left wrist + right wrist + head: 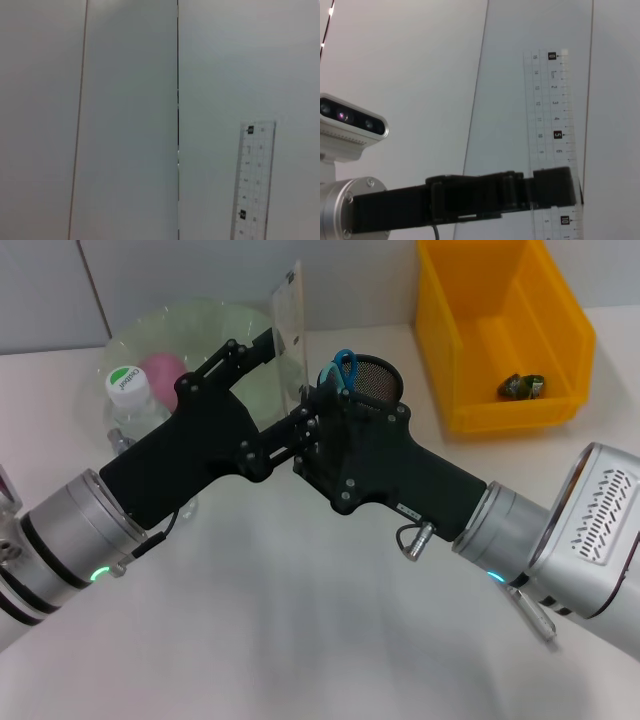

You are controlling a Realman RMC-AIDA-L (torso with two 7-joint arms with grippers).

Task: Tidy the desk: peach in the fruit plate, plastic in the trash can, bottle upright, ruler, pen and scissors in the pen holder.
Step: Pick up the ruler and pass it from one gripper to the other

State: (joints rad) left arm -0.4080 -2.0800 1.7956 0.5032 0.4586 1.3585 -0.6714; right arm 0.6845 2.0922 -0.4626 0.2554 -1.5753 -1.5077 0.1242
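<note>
Clear plastic ruler (289, 322) was upright, black mesh pen holder (372, 380) just beside it. Right gripper fingers: couldn't tell. Left gripper (322, 412) fingers: open. Pink peach (162, 370) plated, ruler left.

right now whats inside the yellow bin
In the head view, the yellow bin holds one crumpled dark green piece of plastic on its floor, near the front wall. The rest of the visible floor is bare; the strip behind that wall is hidden.
</note>
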